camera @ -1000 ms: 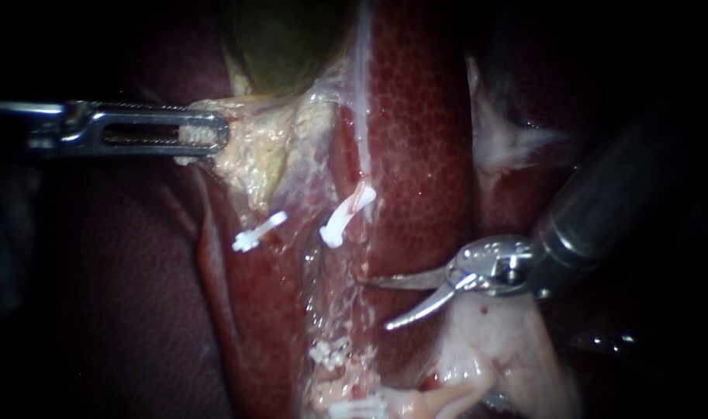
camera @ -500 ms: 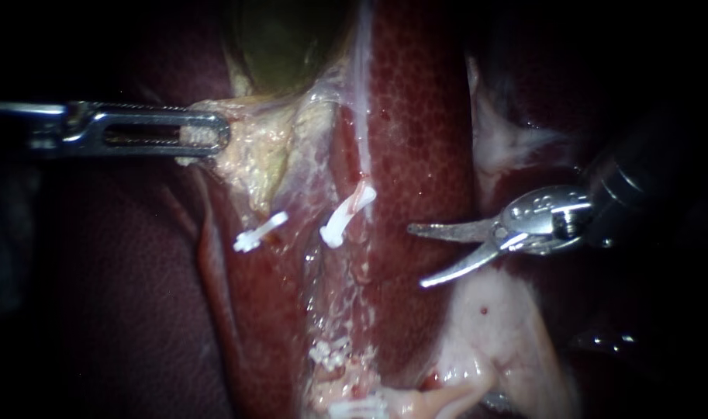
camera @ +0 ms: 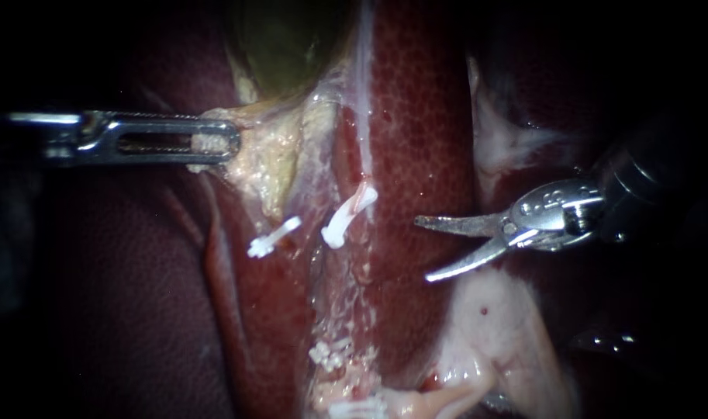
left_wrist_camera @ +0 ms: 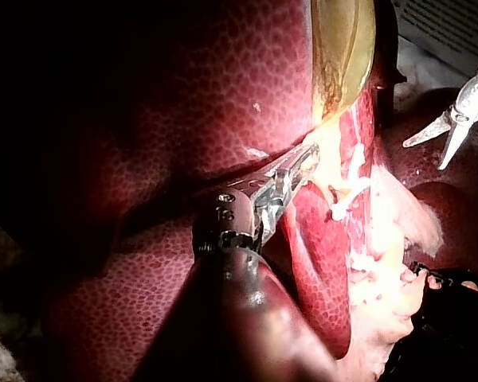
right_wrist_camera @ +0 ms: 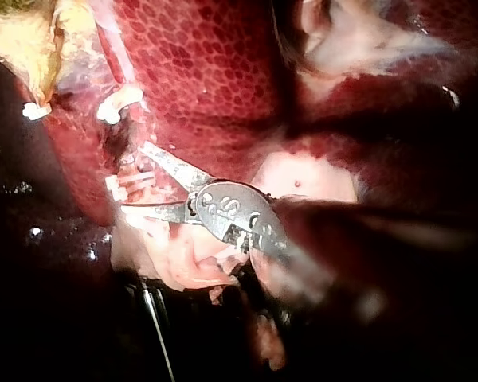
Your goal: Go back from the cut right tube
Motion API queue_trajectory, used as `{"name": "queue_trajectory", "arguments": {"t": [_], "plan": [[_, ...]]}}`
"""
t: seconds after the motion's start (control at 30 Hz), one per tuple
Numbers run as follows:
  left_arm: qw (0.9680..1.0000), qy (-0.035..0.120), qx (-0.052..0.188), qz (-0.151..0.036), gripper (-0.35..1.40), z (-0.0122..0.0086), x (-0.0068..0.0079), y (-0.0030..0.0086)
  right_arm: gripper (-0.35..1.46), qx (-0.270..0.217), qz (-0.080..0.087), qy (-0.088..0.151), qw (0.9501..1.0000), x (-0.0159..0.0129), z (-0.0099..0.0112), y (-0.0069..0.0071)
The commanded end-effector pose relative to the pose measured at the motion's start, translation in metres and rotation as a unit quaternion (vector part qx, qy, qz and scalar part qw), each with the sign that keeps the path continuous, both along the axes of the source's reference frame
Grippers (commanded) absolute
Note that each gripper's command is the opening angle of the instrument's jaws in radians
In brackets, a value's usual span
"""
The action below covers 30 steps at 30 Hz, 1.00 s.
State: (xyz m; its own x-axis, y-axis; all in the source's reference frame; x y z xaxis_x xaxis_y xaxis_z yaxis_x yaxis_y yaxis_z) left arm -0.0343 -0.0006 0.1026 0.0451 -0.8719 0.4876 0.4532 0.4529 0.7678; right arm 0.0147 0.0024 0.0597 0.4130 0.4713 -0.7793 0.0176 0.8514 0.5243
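My left instrument (camera: pixel 228 143) comes in level from the left, its long slotted jaws lying flat and clamped on the yellowish tissue (camera: pixel 264 159) just below the green gallbladder (camera: pixel 280 46). A little of that tissue shows through the slot. Below the jaws and apart from them, a white clip (camera: pixel 274 237) sits tilted at the lower end of this tissue.

Just to its right, the right tube (camera: pixel 361 198) shows as a long whitish cord running down the liver (camera: pixel 416 116), with a second white clip (camera: pixel 338 227) across its lower end. Below that clip the tube seems to stop. A gap of raw tissue follows before a cluster of lower clips (camera: pixel 330 355), though the surface there is too ragged to be sure where the other cut end lies.

My right instrument (camera: pixel 422 250) enters from the right on a dark shaft, wrist bent so the tip points left. Its two slim curved blades stand apart with nothing between them, one nearly level and the other angled downward. They hang over the liver's right border, above a patch of pale tissue (camera: pixel 493 326), clear of the right tube and its clip, with a strip of bare liver between.
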Motion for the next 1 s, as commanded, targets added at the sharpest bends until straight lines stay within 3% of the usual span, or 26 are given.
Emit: {"name": "queue_trajectory", "arguments": {"t": [0.03,0.47,1.0], "plan": [[1.0,0.002,0.001,0.004,-0.35,0.0003,-0.0003,-0.0002,1.43,0.0,0.0,0.0,1.0,-0.0001,0.0,0.0],[0.9995,0.009,0.015,0.027,-0.35,0.0042,-0.0047,-0.0028,1.43,0.0,0.0,0.0,1.0,-0.0003,0.0001,0.0001],[0.9995,0.008,0.015,0.027,-0.35,0.004,-0.0057,-0.0029,1.43,0.001,0.003,0.001,1.0,-0.0004,0.0,0.0003]]}}
